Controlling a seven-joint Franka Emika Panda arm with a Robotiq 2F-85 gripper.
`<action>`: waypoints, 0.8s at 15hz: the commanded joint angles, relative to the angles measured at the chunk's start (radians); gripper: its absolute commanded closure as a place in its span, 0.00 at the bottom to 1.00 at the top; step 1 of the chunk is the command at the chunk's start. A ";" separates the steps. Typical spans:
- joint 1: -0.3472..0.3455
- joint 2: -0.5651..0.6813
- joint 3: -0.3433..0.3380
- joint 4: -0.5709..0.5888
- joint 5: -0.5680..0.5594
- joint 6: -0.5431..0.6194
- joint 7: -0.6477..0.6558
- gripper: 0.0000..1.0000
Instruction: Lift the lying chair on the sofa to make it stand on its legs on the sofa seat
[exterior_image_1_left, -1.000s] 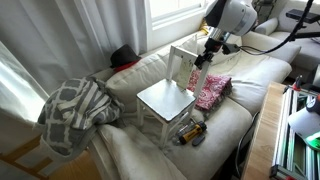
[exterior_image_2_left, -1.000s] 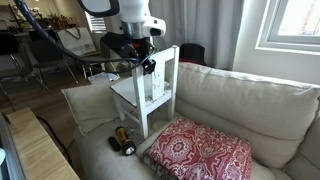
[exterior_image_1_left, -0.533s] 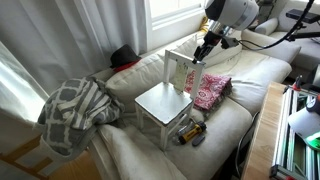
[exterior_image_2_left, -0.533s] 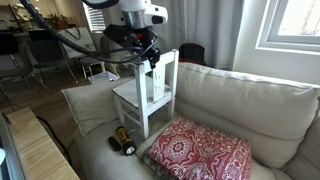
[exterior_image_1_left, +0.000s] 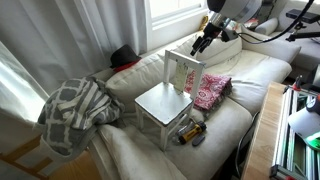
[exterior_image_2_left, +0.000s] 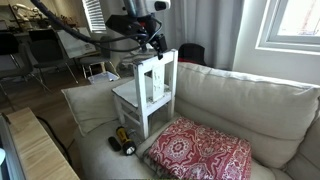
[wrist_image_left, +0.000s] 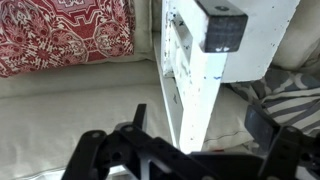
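Note:
The small white chair (exterior_image_1_left: 165, 100) (exterior_image_2_left: 141, 92) stands upright on its four legs on the cream sofa (exterior_image_1_left: 228, 116) (exterior_image_2_left: 232, 100) seat. My gripper (exterior_image_1_left: 201, 44) (exterior_image_2_left: 155, 44) hangs just above the top rail of the chair's backrest, open and holding nothing. In the wrist view the backrest (wrist_image_left: 200, 70) runs up between the spread black fingers (wrist_image_left: 262, 122) of the gripper (wrist_image_left: 200, 122), with a gap on each side.
A red patterned pillow (exterior_image_1_left: 211, 90) (exterior_image_2_left: 200, 150) (wrist_image_left: 65, 35) lies on the seat beside the chair. A black and yellow tool (exterior_image_1_left: 190, 132) (exterior_image_2_left: 122, 138) lies by the chair's front legs. A grey-white checked blanket (exterior_image_1_left: 75, 110) (wrist_image_left: 292, 88) is heaped on the sofa arm.
The gripper has opened, let go of the chair's backrest and risen a little above it. The chair stays standing in the same spot.

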 joint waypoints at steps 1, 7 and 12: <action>-0.039 -0.122 -0.039 -0.037 -0.104 -0.193 -0.067 0.00; -0.015 -0.343 -0.195 -0.064 -0.368 -0.592 -0.125 0.00; -0.004 -0.515 -0.236 -0.092 -0.562 -0.689 -0.048 0.00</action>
